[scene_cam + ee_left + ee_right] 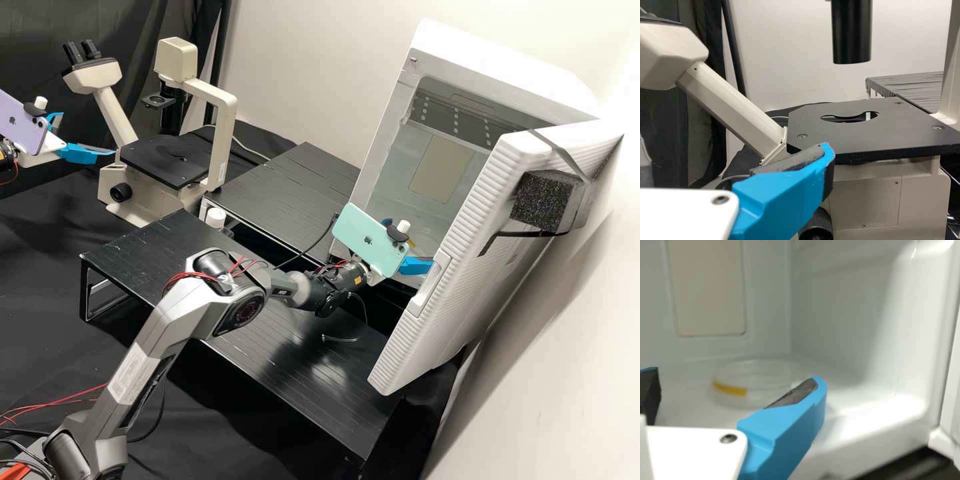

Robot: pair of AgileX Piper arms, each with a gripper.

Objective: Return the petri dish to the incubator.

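Note:
Inside the white incubator point(410, 200), the clear petri dish point(760, 377) with a yellow mark lies flat on the floor in the right wrist view. My right gripper point(415, 250) is at the incubator's opening in the high view. In its own wrist view the right gripper point(737, 382) stands open, its fingers apart in front of the dish; whether they touch it I cannot tell. At the far left of the high view, my left gripper point(88, 135) is open beside the microscope. One blue finger of the left gripper point(782, 195) shows in front of the microscope stage point(860, 132).
The incubator door point(467, 253) stands open to the right of my right gripper. A cream microscope point(213, 107) with a black stage is at the back left. Two black slatted platforms point(293, 180) stand between it and the incubator. Each arm carries a phone point(365, 233).

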